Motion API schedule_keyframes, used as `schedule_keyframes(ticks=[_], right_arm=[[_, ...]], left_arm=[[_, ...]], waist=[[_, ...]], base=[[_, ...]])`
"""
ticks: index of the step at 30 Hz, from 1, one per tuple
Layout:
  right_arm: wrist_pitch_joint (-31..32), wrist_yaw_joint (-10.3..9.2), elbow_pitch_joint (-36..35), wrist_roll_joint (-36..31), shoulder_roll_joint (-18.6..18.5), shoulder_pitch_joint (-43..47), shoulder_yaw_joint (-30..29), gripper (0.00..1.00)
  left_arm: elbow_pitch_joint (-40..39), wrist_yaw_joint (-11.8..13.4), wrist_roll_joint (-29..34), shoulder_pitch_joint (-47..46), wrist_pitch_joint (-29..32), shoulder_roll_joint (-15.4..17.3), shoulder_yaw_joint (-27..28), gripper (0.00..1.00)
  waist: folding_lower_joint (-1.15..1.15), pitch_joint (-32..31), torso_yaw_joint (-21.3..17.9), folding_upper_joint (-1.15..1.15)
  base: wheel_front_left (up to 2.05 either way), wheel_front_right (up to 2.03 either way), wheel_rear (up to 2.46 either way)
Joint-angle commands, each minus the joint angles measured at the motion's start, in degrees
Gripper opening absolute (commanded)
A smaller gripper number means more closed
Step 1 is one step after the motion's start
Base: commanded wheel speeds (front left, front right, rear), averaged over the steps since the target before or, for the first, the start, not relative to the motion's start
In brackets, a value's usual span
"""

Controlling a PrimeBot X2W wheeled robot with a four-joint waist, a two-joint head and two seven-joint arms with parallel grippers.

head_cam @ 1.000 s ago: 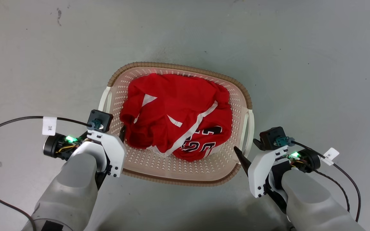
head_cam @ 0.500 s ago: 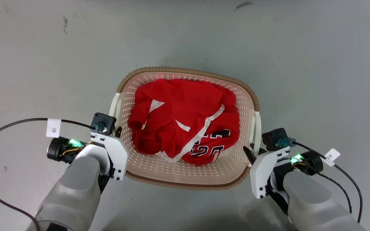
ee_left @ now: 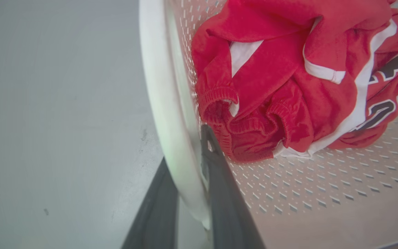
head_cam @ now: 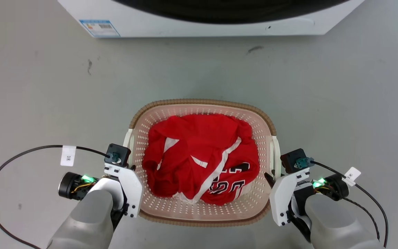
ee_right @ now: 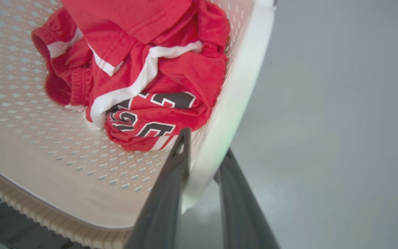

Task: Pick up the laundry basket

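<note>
The laundry basket (head_cam: 202, 102), cream perforated plastic with a brown woven-look rim, sits in the lower middle of the head view with a red jersey (head_cam: 202, 155) inside. My left gripper (head_cam: 131, 168) is shut on the white left handle (ee_left: 157, 86), one finger (ee_left: 219, 193) inside the basket wall and the other outside. My right gripper (head_cam: 267, 177) is likewise shut on the white right handle (ee_right: 240, 79), with the handle pinched between its fingers (ee_right: 171, 180). The jersey (ee_left: 288, 86) (ee_right: 143, 69) lies bunched close to both inner fingers.
A white washer (head_cam: 199, 24) with a dark door opening stands along the top of the head view, with grey floor (head_cam: 340, 103) between it and the basket. Black cables (head_cam: 12, 159) loop out from both wrists over the floor.
The head camera has moved: the washer has come into the top of the picture and the basket sits lower. Both grippers keep their hold on the handles.
</note>
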Motion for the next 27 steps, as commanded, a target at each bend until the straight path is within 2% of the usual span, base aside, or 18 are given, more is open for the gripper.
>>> schedule_keyframes(ticks=[1, 27], right_arm=[[0.62, -0.03, 0.01, 0.28, 0.19, 0.5, 0.64, 0.0], [14.13, -0.03, 1.54, 3.64, -0.2, 4.45, 7.79, 0.0]], left_arm=[[-0.55, 0.07, -0.47, 0.85, 0.69, -0.54, -1.04, 0.0], [-5.52, -0.04, -15.11, 8.49, 14.27, 1.81, -12.09, 0.0]], waist=[[0.0, -3.45, -0.04, 0.0], [0.0, -26.19, 0.02, 0.0]], base=[[0.0, 0.0, 0.0], [0.0, 0.0, 0.0]])
